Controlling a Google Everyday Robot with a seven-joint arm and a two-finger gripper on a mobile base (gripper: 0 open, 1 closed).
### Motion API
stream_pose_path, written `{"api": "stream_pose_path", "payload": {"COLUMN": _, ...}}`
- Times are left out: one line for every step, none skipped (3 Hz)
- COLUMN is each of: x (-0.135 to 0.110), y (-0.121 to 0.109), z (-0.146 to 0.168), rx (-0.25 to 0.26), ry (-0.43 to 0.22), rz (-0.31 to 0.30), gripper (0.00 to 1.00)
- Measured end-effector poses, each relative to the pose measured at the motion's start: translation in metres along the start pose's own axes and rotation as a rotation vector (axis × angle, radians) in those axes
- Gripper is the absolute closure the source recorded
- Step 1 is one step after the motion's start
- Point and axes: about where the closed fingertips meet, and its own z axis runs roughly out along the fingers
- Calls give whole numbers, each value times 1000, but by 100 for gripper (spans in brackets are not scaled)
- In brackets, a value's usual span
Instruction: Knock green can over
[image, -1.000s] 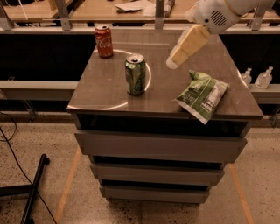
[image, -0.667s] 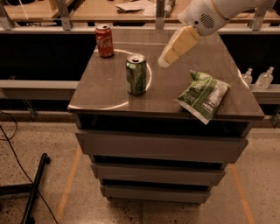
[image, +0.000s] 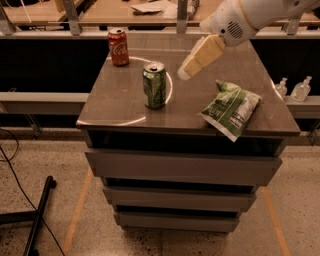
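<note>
The green can (image: 154, 85) stands upright on the desk (image: 115, 107), a little left of the middle. It is dark green with pale markings down its side and has a silver top with the pull tab showing. There is bare desk in front of it up to the front edge, and more to its left. A red cola can (image: 119, 46) stands well apart from it near the back left corner. A crinkled green-and-white snack bag (image: 231, 108) lies at the front right, with one corner poking over the front edge. The claw (image: 186, 74), pale yellow, hangs to the right of the green can. Its tip slants down toward the can, near it but apart. It carries nothing I can see, and I cannot tell whether it is open or closed.
</note>
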Motion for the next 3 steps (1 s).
{"api": "stream_pose_path", "payload": {"x": 0, "y": 10, "z": 40, "rx": -110, "ry": -173, "rz": 68, "gripper": 0}}
{"api": "stream_pose_path", "payload": {"x": -5, "y": 26, "z": 77, "rx": -204, "ry": -371, "rz": 121, "gripper": 0}}
{"api": "stream_pose_path", "payload": {"x": -9, "y": 32, "z": 89, "rx": -228, "ry": -457, "rz": 139, "gripper": 0}}
